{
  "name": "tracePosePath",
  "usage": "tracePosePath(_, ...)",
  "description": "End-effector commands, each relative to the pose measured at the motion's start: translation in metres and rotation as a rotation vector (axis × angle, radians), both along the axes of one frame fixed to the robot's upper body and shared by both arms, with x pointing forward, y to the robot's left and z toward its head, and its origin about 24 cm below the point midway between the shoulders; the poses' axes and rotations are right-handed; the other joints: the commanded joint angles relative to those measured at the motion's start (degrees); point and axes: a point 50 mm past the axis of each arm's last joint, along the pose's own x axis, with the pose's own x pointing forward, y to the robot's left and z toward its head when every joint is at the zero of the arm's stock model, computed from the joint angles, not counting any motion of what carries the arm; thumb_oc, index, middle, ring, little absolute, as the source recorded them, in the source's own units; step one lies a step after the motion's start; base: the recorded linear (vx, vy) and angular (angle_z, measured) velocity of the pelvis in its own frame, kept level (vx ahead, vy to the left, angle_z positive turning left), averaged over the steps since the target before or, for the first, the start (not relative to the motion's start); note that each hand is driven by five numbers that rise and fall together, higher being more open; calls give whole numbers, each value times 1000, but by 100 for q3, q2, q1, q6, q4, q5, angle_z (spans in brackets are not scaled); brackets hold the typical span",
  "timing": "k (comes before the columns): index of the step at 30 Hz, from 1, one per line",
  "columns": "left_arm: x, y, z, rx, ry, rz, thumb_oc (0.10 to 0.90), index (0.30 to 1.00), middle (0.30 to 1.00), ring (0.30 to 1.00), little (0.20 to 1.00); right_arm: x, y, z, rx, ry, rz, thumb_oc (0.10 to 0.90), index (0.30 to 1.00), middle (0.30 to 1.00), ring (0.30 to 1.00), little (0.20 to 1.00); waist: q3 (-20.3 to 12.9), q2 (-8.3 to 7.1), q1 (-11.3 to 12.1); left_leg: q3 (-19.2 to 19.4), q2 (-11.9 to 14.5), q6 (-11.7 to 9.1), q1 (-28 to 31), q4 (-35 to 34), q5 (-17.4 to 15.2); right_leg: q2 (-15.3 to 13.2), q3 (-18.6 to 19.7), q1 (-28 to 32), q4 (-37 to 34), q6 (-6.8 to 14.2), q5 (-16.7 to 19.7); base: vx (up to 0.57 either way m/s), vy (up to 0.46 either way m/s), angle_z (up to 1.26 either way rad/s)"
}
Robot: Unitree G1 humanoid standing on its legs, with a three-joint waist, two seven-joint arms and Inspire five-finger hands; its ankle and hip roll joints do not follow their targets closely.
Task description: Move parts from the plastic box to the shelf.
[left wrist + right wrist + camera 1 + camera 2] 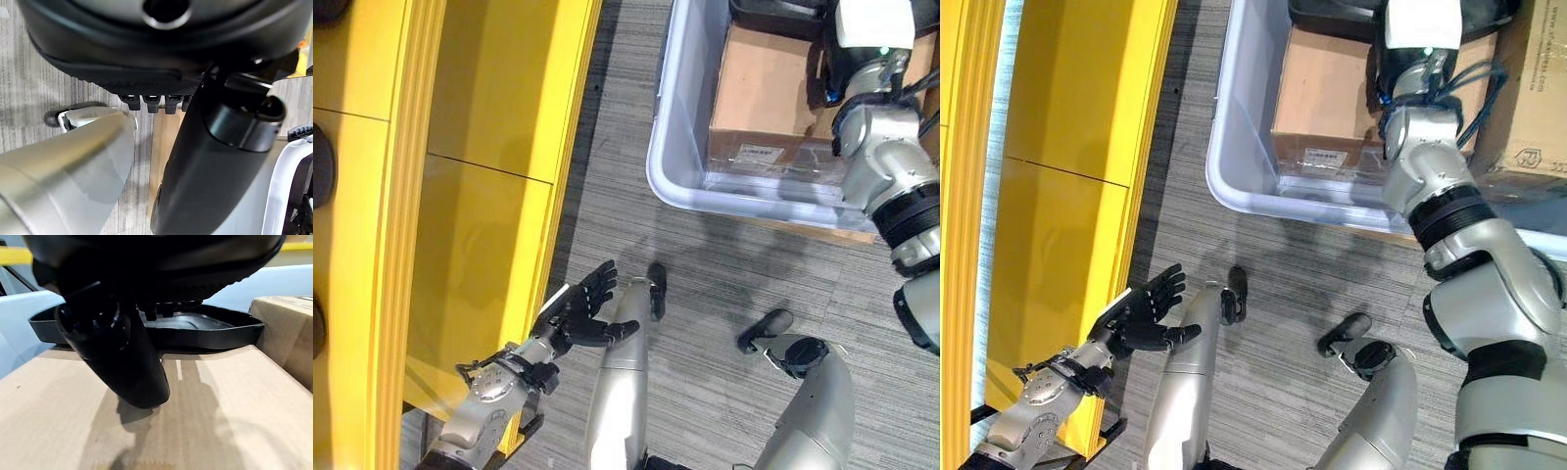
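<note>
The clear plastic box (pixel 666 176) stands on the floor to my right front. Inside it lies a brown cardboard box (pixel 764 88), and behind that a black moulded plastic part (pixel 205 328), also seen at the box's far end (pixel 1332 15). My right arm reaches down into the box. My right hand (pixel 117 357) hovers open just above the cardboard, its thumb over the lid and its fingers pointing at the black part's rim. The yellow shelf (pixel 480 147) runs along my left. My left hand (pixel 578 308) hangs open and empty beside the shelf's edge, low over the floor.
A second cardboard box (pixel 1528 88) sits in the plastic box at the right. A wooden board (pixel 822 230) shows under the box's near edge. Grey carpet (pixel 705 274) lies between shelf and box. Dark round items (pixel 321 166) sit on the shelf's far left.
</note>
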Motion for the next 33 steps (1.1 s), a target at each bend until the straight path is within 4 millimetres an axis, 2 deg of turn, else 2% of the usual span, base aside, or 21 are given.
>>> tracePosePath(1,-1,-2,27,-78,-143,-37,900,1000,1000,1000,1000,0,-38,-27,65,242,-117,600,580,580,580,580,-8,465,246,57,-381,162,-501,-1023,631,-110,-109,297,1724,188,-1372,20,-9,9)
tracePosePath(2,-2,-2,27,-77,-141,-48,900,1000,1000,1000,1000,1,-42,-33,132,274,-118,400,300,300,300,300,-8,473,259,42,-385,159,-530,-1017,630,-109,-109,272,1735,184,-1373,19,-3,8)
tracePosePath(9,-5,1,28,-73,-142,-62,900,1000,1000,1000,1000,-1,-53,-46,184,393,-144,400,300,300,300,300,-8,464,311,9,-345,116,-564,-1164,724,-85,-169,286,1545,185,-1322,3,1,2)
tracePosePath(16,-8,5,29,-74,-164,-65,900,1000,1000,1000,1000,-1,-57,-43,111,399,-143,400,300,300,300,300,-8,419,344,61,-334,109,-239,-1513,822,-15,-264,606,1175,206,-1183,-6,1,0)
tracePosePath(19,-8,5,31,-82,-162,-76,900,1000,1000,1000,1000,2,-42,-32,-8,316,-35,400,300,300,300,300,-8,384,332,112,-316,102,52,-1807,918,60,-319,863,885,225,-1078,-57,11,-6)
tracePosePath(23,-10,6,31,-91,-170,-82,900,1000,1000,1000,1000,1,-15,-6,-124,132,60,400,300,300,300,300,-8,304,266,203,-273,68,490,-2151,1022,155,-351,1242,473,262,-940,-69,29,-7)
tracePosePath(25,-11,8,35,-102,-183,-70,900,1000,1000,1000,1000,-5,-3,6,-171,13,104,400,300,300,300,300,-8,206,179,288,-210,44,853,-2385,1062,220,-350,1536,143,313,-833,-83,39,-10)
tracePosePath(30,-12,9,39,-109,-198,-52,900,1000,1000,1000,1000,-13,10,17,-180,-129,166,400,300,300,300,300,-8,69,86,404,-180,2,1604,-2828,1165,318,-332,2167,-353,422,-656,-60,39,-18)
tracePosePath(33,-9,9,40,-106,-208,-49,900,1000,1000,1000,1000,-14,10,15,-134,-175,187,400,300,300,300,300,-8,-24,65,443,-193,-6,1984,-3018,1205,361,-352,2553,-548,497,-589,-38,-15,-6)
